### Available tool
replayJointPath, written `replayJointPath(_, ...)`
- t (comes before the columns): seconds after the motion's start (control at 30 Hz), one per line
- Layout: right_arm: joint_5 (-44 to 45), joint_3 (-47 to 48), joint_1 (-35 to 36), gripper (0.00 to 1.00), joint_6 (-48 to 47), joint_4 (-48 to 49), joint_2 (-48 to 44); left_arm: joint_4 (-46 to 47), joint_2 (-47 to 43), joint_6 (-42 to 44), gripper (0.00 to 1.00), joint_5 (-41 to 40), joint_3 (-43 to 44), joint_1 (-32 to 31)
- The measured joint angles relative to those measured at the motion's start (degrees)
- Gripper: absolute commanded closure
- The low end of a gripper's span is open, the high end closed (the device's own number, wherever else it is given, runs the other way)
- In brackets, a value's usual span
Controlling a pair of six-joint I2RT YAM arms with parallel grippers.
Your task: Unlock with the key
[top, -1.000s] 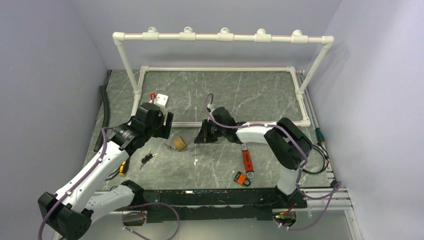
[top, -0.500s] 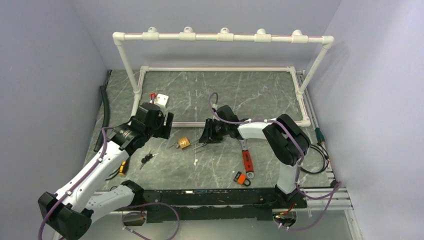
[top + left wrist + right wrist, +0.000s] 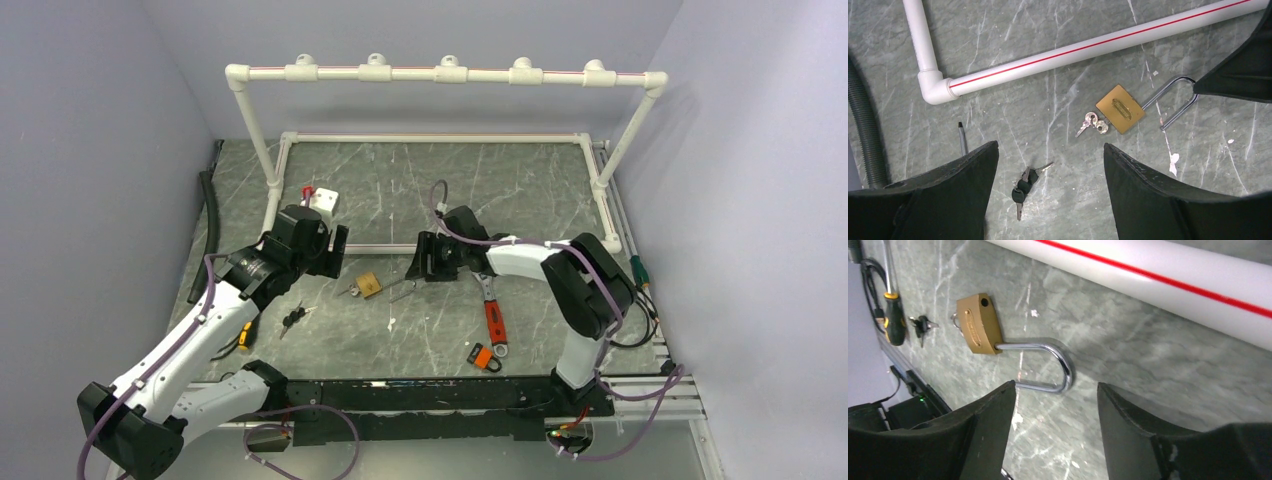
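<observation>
A brass padlock (image 3: 369,285) lies flat on the marble table, its steel shackle (image 3: 1048,347) swung open with one end free. A silver key (image 3: 1091,121) on a ring sticks in its bottom end. A separate bunch of black-headed keys (image 3: 1023,185) lies nearer the left arm. My left gripper (image 3: 1049,145) hovers open to the right of that bunch, holding nothing. My right gripper (image 3: 1055,383) is open just right of the shackle's bend, not touching it.
A white PVC pipe frame (image 3: 440,138) borders the far table, and one pipe (image 3: 1088,46) runs just behind the padlock. A red wrench (image 3: 494,322), a small orange lock (image 3: 483,356), a yellow screwdriver (image 3: 244,334) and a black hose (image 3: 211,210) lie around.
My right gripper has opened and drawn back to the right, letting go of the shackle. The padlock has slid slightly right and now lies free. The left arm has not moved.
</observation>
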Motion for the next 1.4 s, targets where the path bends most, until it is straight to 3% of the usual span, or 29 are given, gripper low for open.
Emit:
replayJointPath(0.23, 6.1, -1.7, -0.9, 0.19, -4.4, -7.9, -7.5, 0.0, 0.0, 0.0, 0.16, 0.3, 0.0, 0.0)
replayJointPath(0.4, 8.9, -3.5, -0.9, 0.01, -7.0, -11.1, -17.3, 0.3, -0.6, -0.1, 0.01, 0.2, 0.0, 0.0)
replayJointPath(0.87, 19.1, -6.7, -0.9, 0.0, -8.7, -19.6, -42.5, 2.5, -6.3, -0.5, 0.01, 0.2, -0.3, 0.5)
replayJointPath(1.1, 28.4, -10.7, -0.9, 0.0, 4.4, -31.1, -51.8, 2.8, -6.5, -0.5, 0.01, 0.5, -0.6, 0.5)
replayJointPath(1.4, 32.4, -18.2, 4.7, 0.0, 32.6, -46.2, -54.6, 2.8, -6.5, -0.5, 0.02, 2.0, -0.6, 0.5)
